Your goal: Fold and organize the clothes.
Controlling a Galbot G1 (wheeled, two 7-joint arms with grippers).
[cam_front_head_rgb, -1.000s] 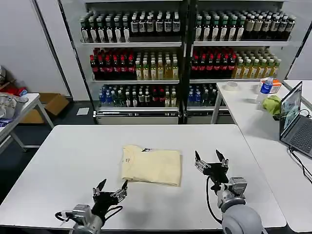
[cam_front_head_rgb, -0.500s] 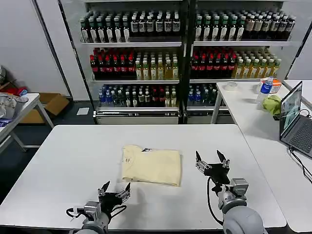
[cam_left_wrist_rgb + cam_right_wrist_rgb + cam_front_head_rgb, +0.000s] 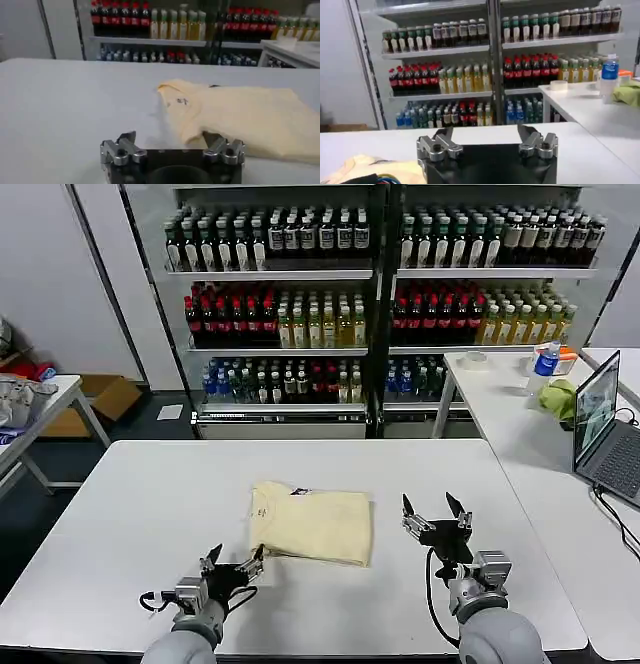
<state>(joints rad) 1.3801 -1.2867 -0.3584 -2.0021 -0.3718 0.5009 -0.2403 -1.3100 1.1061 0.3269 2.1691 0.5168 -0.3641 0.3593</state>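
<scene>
On the white table (image 3: 150, 504) lies the T-shirt (image 3: 312, 524), folded into a flat rectangle near the middle, neck label up. It looks light, soft and limp, so I judge it will sag unless pinched at a folded edge or corner. Bare tabletop surrounds the shirt, giving free room to slide or set it. The left gripper (image 3: 232, 568) hovers, fingers spread, just at the shirt's near-left corner. The right gripper (image 3: 435, 514) waits beside the shirt's right edge, fingers spread, holding nothing.
</scene>
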